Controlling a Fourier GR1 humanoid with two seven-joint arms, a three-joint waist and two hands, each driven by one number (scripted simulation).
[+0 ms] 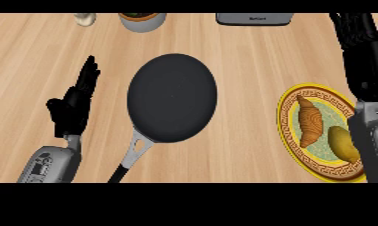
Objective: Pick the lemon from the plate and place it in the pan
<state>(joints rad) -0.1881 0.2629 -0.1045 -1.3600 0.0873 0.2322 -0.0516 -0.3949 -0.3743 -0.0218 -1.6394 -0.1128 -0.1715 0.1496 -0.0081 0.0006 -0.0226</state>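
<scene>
Though grey box [255,18] at top edge carries label, writing too small to read. Left hand [74,104] at left, fingers straight, upright, holding nothing. Pan [172,98] at centre, handle toward lower left. Plate [319,132] at right bears croissant [309,121] and lemon [342,143], side by side. Right hand [357,40] at right edge above plate; finger state unclear.
</scene>
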